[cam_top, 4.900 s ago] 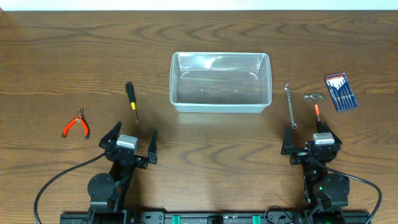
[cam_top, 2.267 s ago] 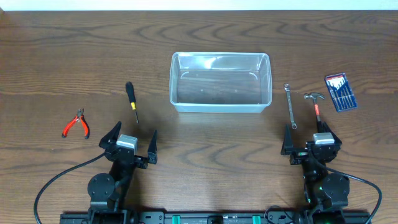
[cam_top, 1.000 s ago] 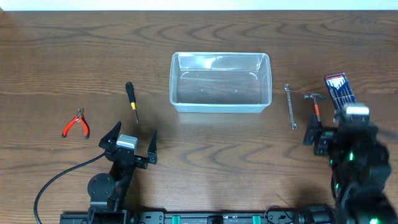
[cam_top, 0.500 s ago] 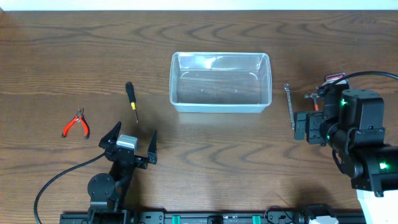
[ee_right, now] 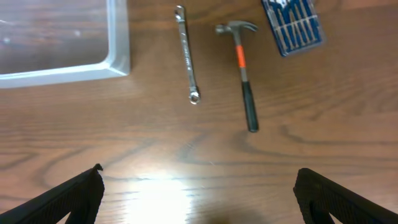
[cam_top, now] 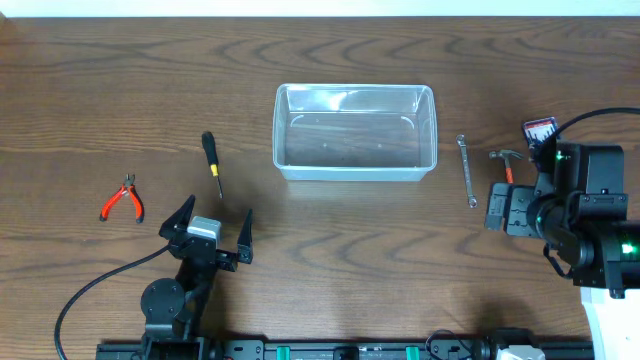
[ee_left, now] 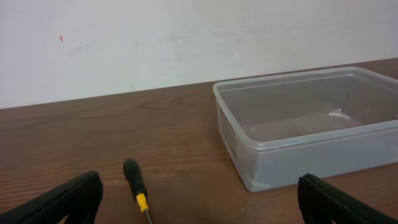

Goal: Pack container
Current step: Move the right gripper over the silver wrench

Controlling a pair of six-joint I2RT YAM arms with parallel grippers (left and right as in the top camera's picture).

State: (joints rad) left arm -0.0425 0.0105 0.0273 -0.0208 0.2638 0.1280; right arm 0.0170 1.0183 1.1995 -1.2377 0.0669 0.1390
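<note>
The clear plastic container [cam_top: 350, 172] stands empty at the table's middle; it also shows in the left wrist view [ee_left: 311, 146] and the right wrist view [ee_right: 62, 71]. My left gripper [cam_top: 212, 232] [ee_left: 199, 199] is open and empty, low at the front, in front of a black-and-yellow screwdriver [cam_top: 211, 158] [ee_left: 135, 180]. My right gripper [cam_top: 505, 210] [ee_right: 199, 193] is open and empty, raised above the table just in front of a wrench [cam_top: 466, 171] [ee_right: 186, 53] and an orange-necked hammer [cam_top: 506, 158] [ee_right: 242, 68]. My right arm partly hides the hammer in the overhead view.
Red-handled pliers [cam_top: 123, 199] lie at the far left. A blue case of small screwdrivers [cam_top: 540, 130] [ee_right: 292, 25] lies at the far right, partly under my right arm in the overhead view. A white wall stands behind the table.
My right arm has risen from its rest pose at the front edge and moved forward and right, over the hammer's handle. The left arm and all the tools have not moved.
</note>
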